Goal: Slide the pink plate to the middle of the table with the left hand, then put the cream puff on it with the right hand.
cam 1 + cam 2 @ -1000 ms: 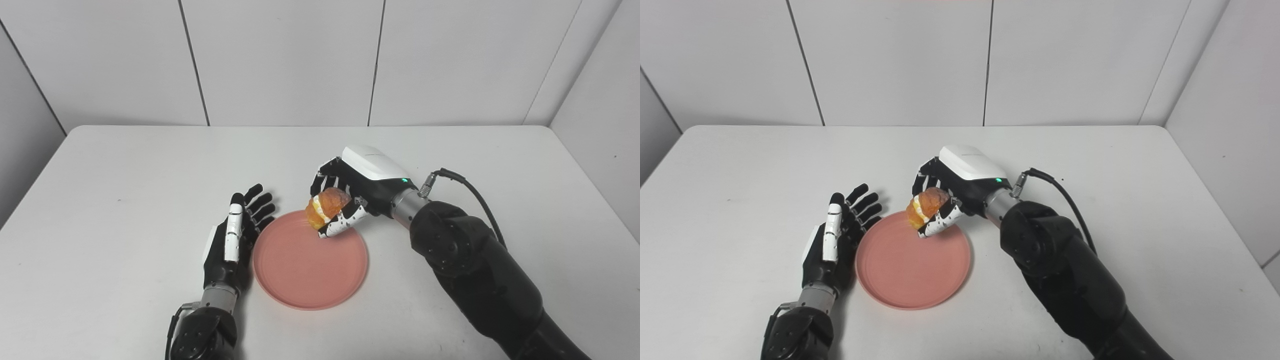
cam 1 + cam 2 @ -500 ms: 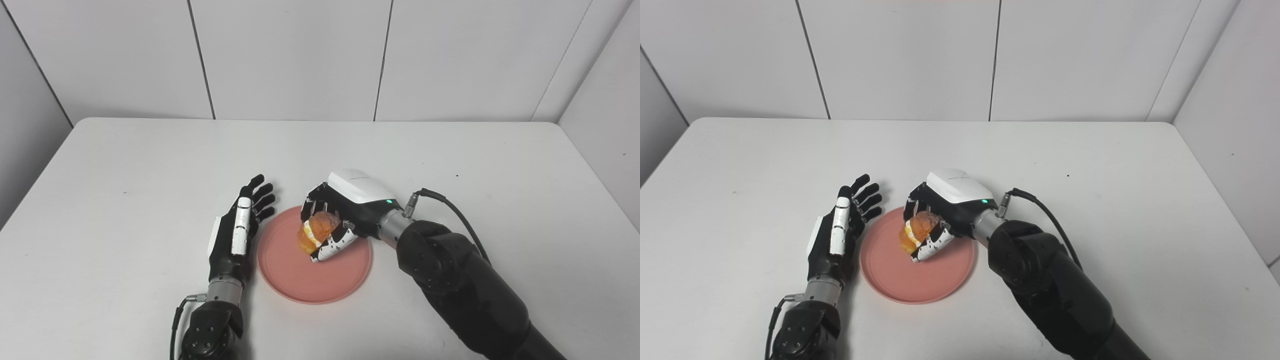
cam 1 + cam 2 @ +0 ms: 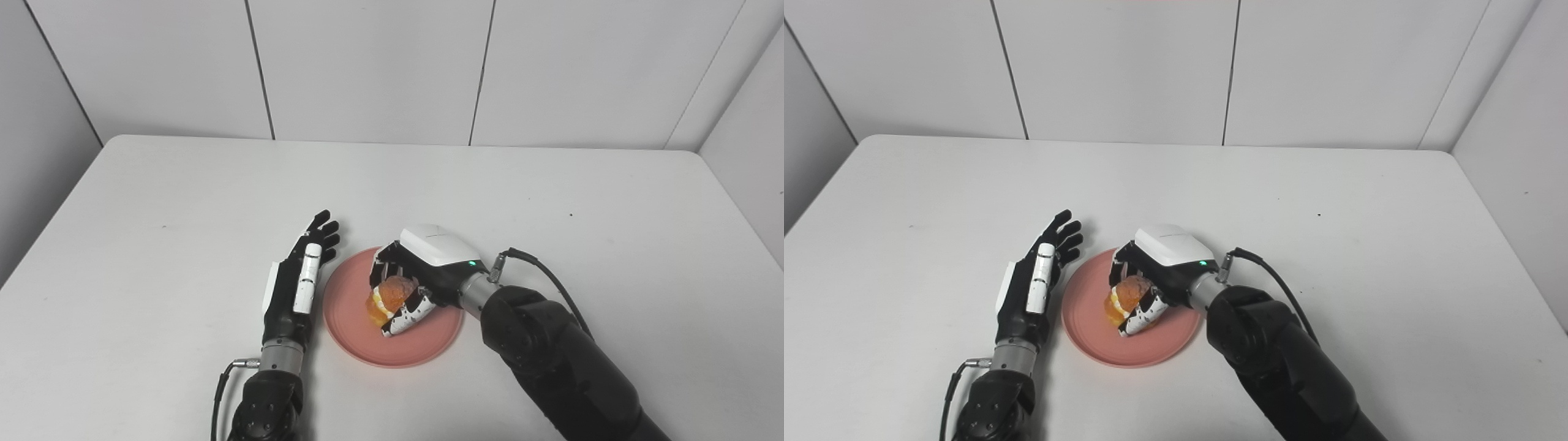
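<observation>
- Two hands are showing over the white surface; only the right one is working.
- Pink plate is lying flat near the middle of the surface, a little toward the robot. Sliding step is reading as done, judging from where it sits.
- Left hand is resting just beside the plate's left rim, fingers spread and straight, holding nothing. Cannot tell whether it is touching the rim.
- Right hand is curling over the plate, fingers and thumb wrapping the cream puff.
- Cream puff is sitting low inside the plate's outline, golden top up, cream line showing on its left side. Whether its base is already touching the plate is hidden by the thumb.
- Placing step is looking nearly finished: puff is over the plate's centre, but the grasp is not yet let go.
- Left to do, as I am judging it: settle the puff fully, spread the right fingers, lift the hand clear without dragging the puff or nudging the plate.
- Risk: soft pastry may be sticking to the fingers on letting go.
</observation>
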### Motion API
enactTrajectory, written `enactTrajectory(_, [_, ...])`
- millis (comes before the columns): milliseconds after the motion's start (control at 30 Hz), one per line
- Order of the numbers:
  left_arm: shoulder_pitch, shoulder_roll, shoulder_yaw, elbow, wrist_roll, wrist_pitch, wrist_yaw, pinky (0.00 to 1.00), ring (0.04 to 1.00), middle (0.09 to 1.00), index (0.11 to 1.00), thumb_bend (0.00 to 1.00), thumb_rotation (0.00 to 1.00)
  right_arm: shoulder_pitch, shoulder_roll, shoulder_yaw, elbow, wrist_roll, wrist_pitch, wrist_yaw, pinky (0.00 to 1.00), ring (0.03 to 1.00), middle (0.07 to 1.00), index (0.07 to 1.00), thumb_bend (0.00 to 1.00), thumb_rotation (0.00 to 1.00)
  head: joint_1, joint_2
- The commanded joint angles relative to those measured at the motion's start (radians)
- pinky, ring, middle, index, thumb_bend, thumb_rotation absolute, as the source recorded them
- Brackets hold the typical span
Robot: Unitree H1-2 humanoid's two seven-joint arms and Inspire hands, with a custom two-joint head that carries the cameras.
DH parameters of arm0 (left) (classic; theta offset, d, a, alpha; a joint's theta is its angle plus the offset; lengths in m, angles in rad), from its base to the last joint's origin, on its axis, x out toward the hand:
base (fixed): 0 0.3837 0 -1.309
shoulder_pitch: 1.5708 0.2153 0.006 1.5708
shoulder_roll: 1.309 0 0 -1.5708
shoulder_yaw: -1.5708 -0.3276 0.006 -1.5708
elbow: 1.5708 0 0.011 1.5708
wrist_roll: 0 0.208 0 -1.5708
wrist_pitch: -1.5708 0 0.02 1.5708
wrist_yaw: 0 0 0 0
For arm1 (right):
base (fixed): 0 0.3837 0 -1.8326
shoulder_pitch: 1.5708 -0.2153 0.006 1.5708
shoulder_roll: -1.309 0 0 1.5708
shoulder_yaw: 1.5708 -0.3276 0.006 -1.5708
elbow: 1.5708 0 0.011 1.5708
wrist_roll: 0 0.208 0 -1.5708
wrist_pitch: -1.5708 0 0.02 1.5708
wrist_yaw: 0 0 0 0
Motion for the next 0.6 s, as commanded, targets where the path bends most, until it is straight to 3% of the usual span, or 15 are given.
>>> enactTrajectory(0, [-0.007, 0.003, -0.011, -0.007, 0.029, -0.071, 0.013, 0.85, 0.86, 0.866, 0.845, 0.62, 1.0, -0.022, 0.011, -0.004, -0.007, -0.018, -0.045, -0.031, 0.27, 0.351, 0.481, 0.49, 0.53, 0.0, -0.001, 0.001])
enactTrajectory(200, [0.02, 0.003, -0.019, 0.009, 0.052, -0.113, 0.026, 0.84, 0.855, 0.861, 0.846, 0.61, 1.0, -0.015, 0.013, 0.001, 0.007, -0.044, -0.053, -0.044, 0.27, 0.348, 0.481, 0.49, 0.53, 0.0, 0.0, -0.001])
enactTrajectory(567, [0.041, 0.002, -0.029, 0.008, 0.061, -0.118, 0.025, 0.85, 0.854, 0.859, 0.844, 0.59, 1.0, 0.001, 0.0, 0.011, -0.004, -0.091, -0.064, -0.058, 0.25, 0.327, 0.479, 0.49, 0.53, 0.0, -0.007, 0.0])
